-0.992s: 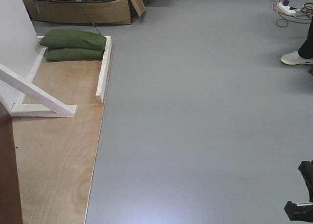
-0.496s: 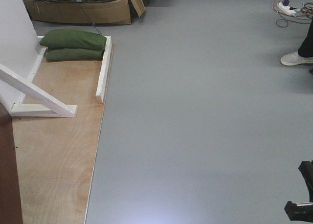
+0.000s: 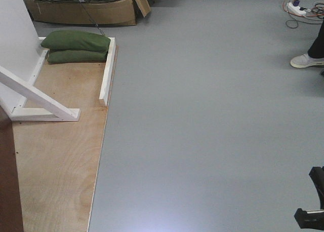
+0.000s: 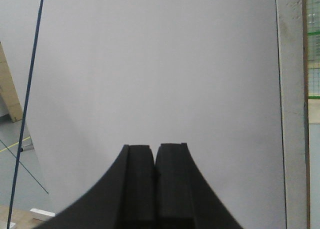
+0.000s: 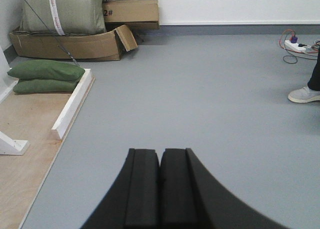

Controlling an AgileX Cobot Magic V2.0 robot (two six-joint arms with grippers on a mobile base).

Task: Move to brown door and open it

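I am holding the fingers of my left gripper (image 4: 155, 151) pressed together, pad against pad, with nothing between them. They are facing a plain white panel (image 4: 150, 64) that is filling most of the left wrist view, with a white post (image 4: 291, 114) running up its right side. The fingers of my right gripper (image 5: 160, 156) are likewise sitting together, empty, and pointing out over the grey floor (image 5: 200, 99). In the front view the brown door (image 3: 9, 181) is showing only as a dark reddish-brown strip at the bottom left corner, standing at the near left edge of the plywood board (image 3: 55, 161); no more of it is in view. A black part (image 3: 311, 214) is jutting in at the bottom right corner, and I cannot tell what it is. Just beyond the door, a white brace (image 3: 35, 98) is slanting down onto the board's left side. Farther on, a white rail (image 3: 107, 70) is running along the board's right edge. Two green sandbags (image 3: 76, 47) are lying stacked at the board's far end, touching the rail's far end. Past the board's far edge, a cardboard box (image 3: 81, 11) is sitting on the floor. Near the floor's far right edge a pale shoe (image 3: 306, 61) is resting, and beyond it a white power strip (image 3: 296, 9) is lying among cables.
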